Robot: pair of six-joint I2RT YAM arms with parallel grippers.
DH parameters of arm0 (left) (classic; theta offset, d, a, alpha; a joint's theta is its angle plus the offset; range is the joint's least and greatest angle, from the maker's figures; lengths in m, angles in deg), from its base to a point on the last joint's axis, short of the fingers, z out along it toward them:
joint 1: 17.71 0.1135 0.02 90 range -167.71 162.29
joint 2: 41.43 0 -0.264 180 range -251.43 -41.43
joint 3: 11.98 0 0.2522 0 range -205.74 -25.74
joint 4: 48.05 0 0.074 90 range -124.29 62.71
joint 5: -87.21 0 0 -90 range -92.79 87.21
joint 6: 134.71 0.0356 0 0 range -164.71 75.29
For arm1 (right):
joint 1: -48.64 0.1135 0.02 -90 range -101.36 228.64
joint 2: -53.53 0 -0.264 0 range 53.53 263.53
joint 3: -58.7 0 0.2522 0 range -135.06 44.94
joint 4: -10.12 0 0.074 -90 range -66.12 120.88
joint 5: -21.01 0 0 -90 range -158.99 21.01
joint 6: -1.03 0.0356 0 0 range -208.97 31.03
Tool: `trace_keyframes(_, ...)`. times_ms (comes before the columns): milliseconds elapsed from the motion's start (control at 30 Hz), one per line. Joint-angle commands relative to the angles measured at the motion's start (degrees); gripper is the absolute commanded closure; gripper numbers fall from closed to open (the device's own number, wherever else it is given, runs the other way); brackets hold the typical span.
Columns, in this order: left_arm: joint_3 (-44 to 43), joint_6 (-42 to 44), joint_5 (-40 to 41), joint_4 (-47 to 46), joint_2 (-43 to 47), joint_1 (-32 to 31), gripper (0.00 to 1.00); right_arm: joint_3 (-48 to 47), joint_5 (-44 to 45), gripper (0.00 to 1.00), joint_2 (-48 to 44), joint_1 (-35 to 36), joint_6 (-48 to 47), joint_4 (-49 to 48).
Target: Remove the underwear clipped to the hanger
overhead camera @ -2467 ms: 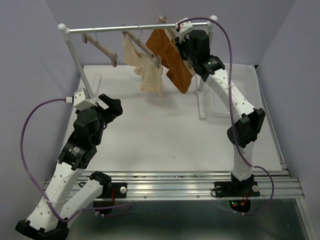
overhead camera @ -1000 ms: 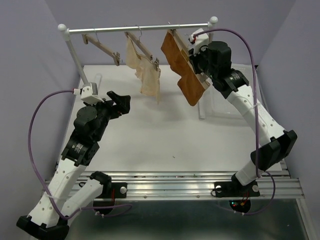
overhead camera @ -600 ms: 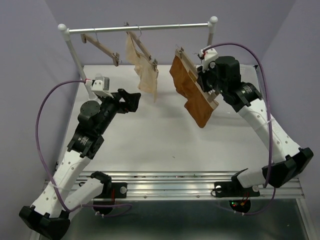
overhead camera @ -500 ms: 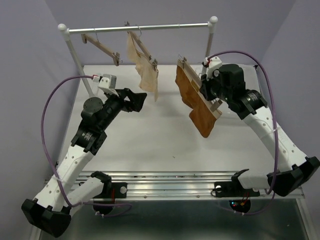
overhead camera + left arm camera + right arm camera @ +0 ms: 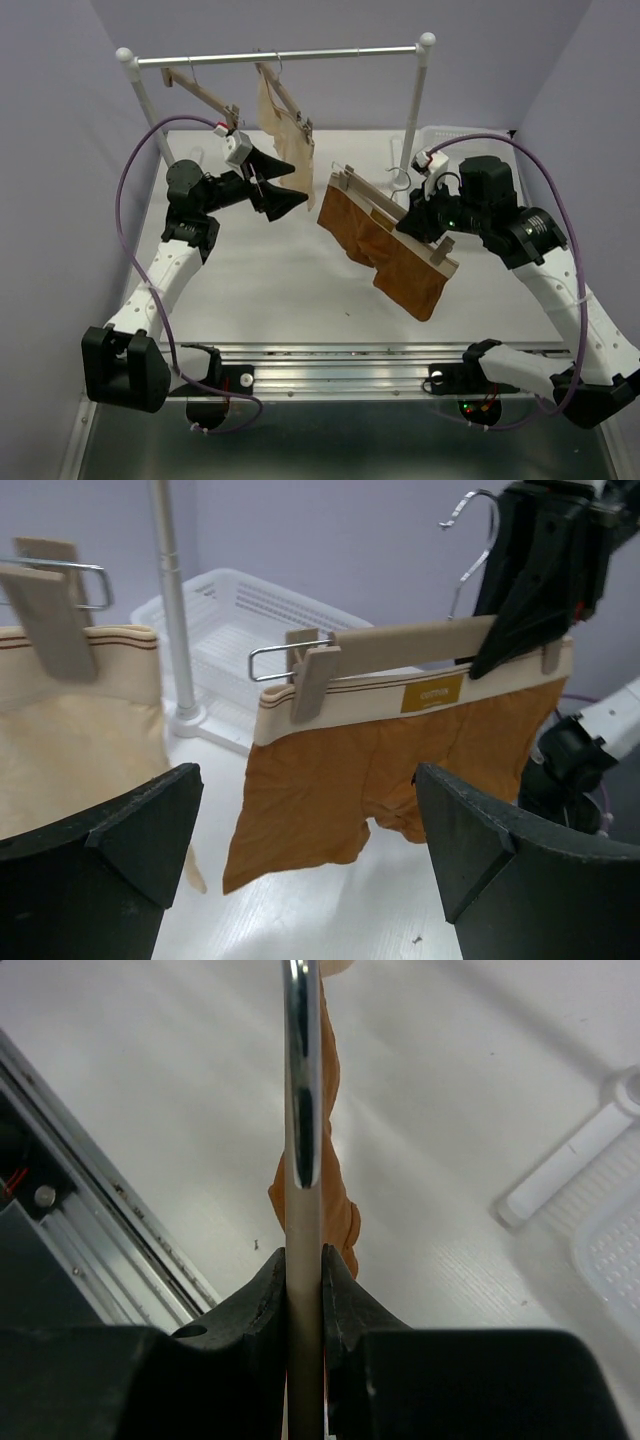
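White tabletop [image 5: 300, 290], lilac walls. Nearest, right gripper [image 5: 425, 222]: jaws clamped on the hanger [image 5: 385, 213] bar, holding it mid-air to present it. Below it, underwear [image 5: 385, 262], rust-brown, waistband clipped. Beyond, left gripper [image 5: 280, 183]: jaws wide, facing the near clip [image 5: 312, 680], likely to release it. Farthest, rail [image 5: 300, 55] with cream underwear [image 5: 285, 130].

Left arm [image 5: 160, 280] goes up from its base, elbow high at the left side, forearm reaching toward the back, wrist and gripper pointing right toward the other arm. Left gripper [image 5: 278, 183] jaws spread wide, gripping nothing. Right arm [image 5: 560, 290] is folded: lower link lies low and out to the right, upper link climbs back up-left, wrist [image 5: 480, 195] turned left. Right gripper [image 5: 420, 218] clamped on the hanger [image 5: 375, 205] bar, fingers [image 5: 268, 1295] pressed against both faces, holding it off the surface.
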Motion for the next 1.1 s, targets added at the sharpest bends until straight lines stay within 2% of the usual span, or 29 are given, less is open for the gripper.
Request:
trace_keyframes(0,1.6,-3.1,-13.6,-12.8,2.4,0.5,0.01,-1.7,-9.0,0.99,-0.2,-0.2,-3.1,1.0)
trace_keyframes(100,2.6,-3.4,-14.1,-11.2,4.2,0.9,0.01,-3.2,-12.4,0.99,0.9,-0.2,-5.0,3.8)
trace_keyframes(233,2.7,-3.9,-16.5,-4.3,5.7,2.1,0.01,-2.7,-19.7,0.99,0.4,-0.2,-7.1,3.5)
trace_keyframes(333,3.2,-2.0,-18.6,1.3,8.8,2.8,0.01,-2.8,-21.7,0.99,0.5,-0.2,-9.1,4.1)
trace_keyframes(400,1.8,3.1,-17.9,10.1,11.5,3.5,0.01,-2.2,-25.0,0.99,0.2,-0.2,-9.5,3.9)
trace_keyframes(433,0.6,12.1,-16.5,22.3,12.3,3.7,0.01,-2.1,-25.5,0.99,0.0,-0.2,-9.9,4.0)
trace_keyframes(500,-0.9,18.9,-13.3,29.3,13.9,3.8,0.01,-1.5,-26.0,0.99,-0.2,-0.2,-10.4,4.2)
trace_keyframes(600,2.3,11.6,-15.9,21.5,15.0,3.8,0.01,-0.3,-29.2,0.99,-0.5,-0.2,-12.2,4.0)
trace_keyframes(700,3.5,7.8,-17.2,17.5,14.2,3.7,0.01,-0.2,-29.1,0.99,0.3,-0.2,-12.6,4.2)
trace_keyframes(767,4.1,4.1,-21.3,12.4,13.4,3.7,0.01,-0.3,-30.7,0.99,0.7,-0.2,-13.4,4.4)
trace_keyframes(1067,3.9,0.9,-19.7,10.0,12.7,1.7,0.01,0.0,-34.5,0.99,4.5,-0.2,-15.4,4.1)
